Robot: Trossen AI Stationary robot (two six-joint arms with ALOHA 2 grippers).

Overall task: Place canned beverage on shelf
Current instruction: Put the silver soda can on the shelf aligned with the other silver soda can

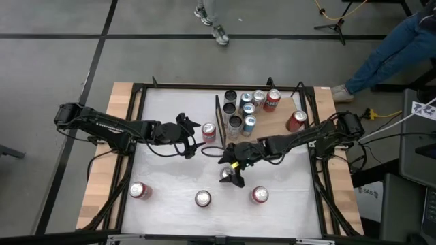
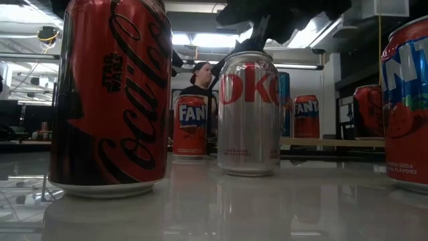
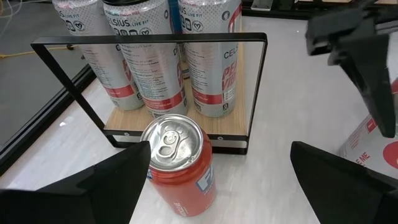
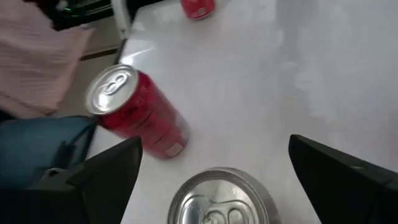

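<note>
Low view: shelf [image 2: 334, 142] visible to the right of Diet Coke can [image 2: 249, 114].

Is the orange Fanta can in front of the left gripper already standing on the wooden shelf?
No. In the left wrist view the orange Fanta can stands on the white tabletop, just outside the shelf and its black frame.

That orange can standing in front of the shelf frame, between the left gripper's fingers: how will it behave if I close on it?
The orange can is tall and narrow, so an off-centre push may tip it. Its smooth wall could slip. Its tab looks unopened, so probably full and firm.
</note>
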